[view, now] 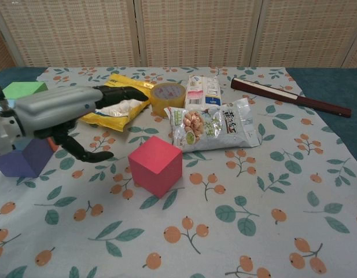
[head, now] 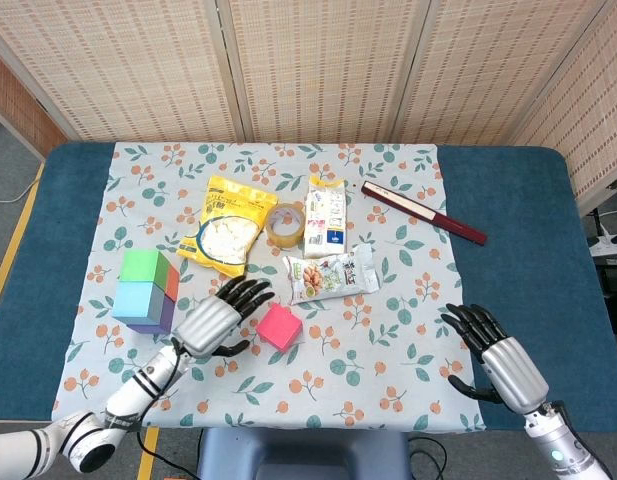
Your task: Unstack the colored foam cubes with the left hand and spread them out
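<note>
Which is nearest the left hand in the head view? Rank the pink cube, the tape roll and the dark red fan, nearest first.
From the left hand:
1. Pink cube, just to the hand's right on the cloth, not touching it.
2. Tape roll, further back, between the yellow snack bag and the white packet.
3. Dark red fan, farthest, at the back right.

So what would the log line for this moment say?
left hand: open, beside pink cube | pink cube: on tablecloth, apart from stack | right hand: open
</note>
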